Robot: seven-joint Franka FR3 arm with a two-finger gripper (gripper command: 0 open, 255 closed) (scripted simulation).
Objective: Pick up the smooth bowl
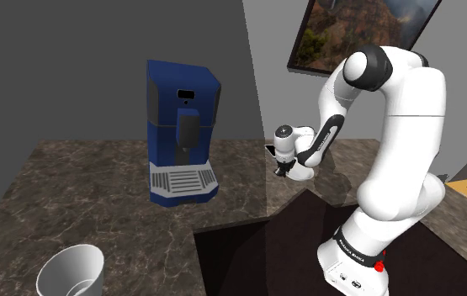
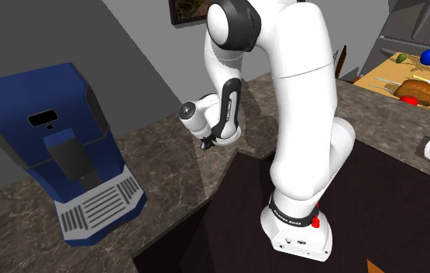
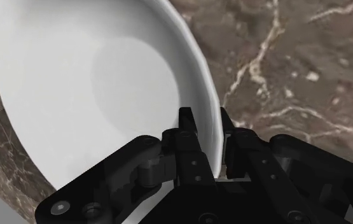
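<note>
A smooth white bowl point(image 3: 92, 83) rests on the dark brown marbled counter point(image 3: 296, 70). In the wrist view my gripper point(image 3: 207, 124) is shut on the bowl's rim, with one black finger point(image 3: 187, 124) inside the bowl and the other outside it. In the shoulder view the gripper point(image 1: 283, 170) hangs low over the counter, to the right of the coffee machine and behind the stand's far corner. The second exterior view has the gripper point(image 2: 208, 142) close above the counter; the bowl is partly visible there.
A blue coffee machine point(image 1: 181, 130) point(image 2: 50, 147) stands on the counter by the grey wall. A pale grey cup point(image 1: 71, 271) sits at the shoulder view's lower left. The dark stand point(image 1: 265, 252) fills the near right. Food items and a board point(image 2: 414, 85) lie far right.
</note>
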